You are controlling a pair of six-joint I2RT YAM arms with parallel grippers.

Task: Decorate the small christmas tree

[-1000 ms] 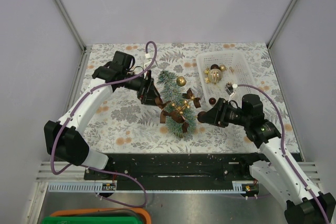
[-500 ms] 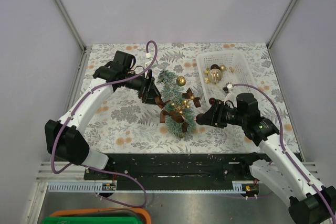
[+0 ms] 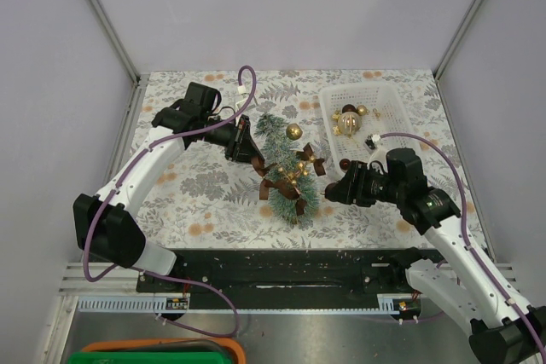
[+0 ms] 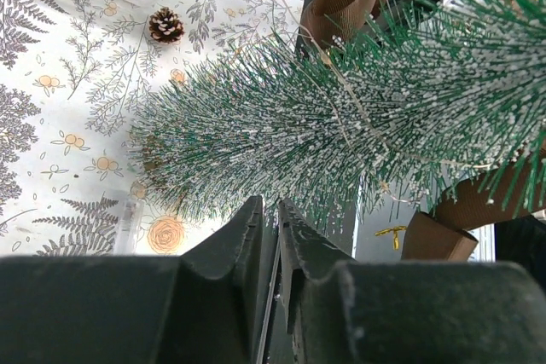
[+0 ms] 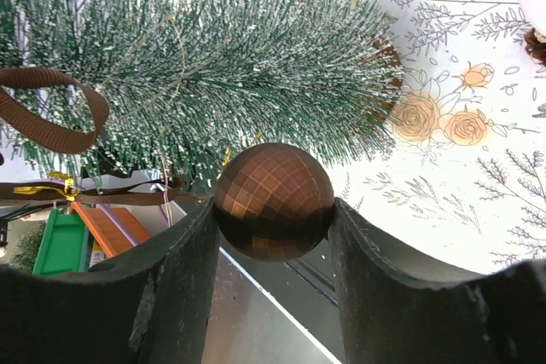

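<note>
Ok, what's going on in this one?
Two robot arms are decorating the small christmas tree in the middle of the table. It already carries brown bows and a gold bauble. The right end effector grips a brown faceted bauble beside the tree, not yet hung. The left end effector sits against the tree's upper side, jaws nearly together; whether they pinch anything is unclear. More baubles wait in the white basket.

Overhead, two wrist close-ups; common tree (image 3: 281, 155)
</note>
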